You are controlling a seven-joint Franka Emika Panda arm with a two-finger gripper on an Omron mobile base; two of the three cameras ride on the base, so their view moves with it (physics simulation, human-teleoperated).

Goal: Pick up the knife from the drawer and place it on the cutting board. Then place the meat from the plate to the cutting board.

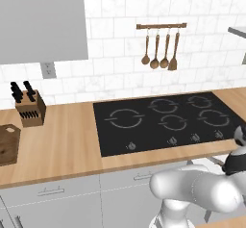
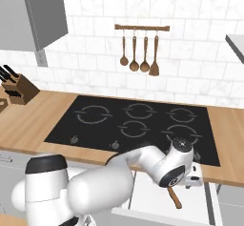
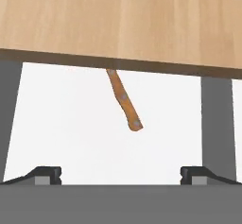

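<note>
Two fingers are spreading wide as the hand (image 3: 121, 173) is hanging over the open drawer (image 3: 71, 124), holding nothing. Knife's (image 3: 125, 101) handle is poking out from under the table (image 3: 118, 24) edge; probably best dropping straight onto it.

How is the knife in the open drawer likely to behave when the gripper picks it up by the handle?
The knife looks rigid, so it shouldn't flex. Its slim riveted wooden handle may swivel between the open gripper fingers. The blade is hidden under the counter, so it may tip blade-down.
</note>
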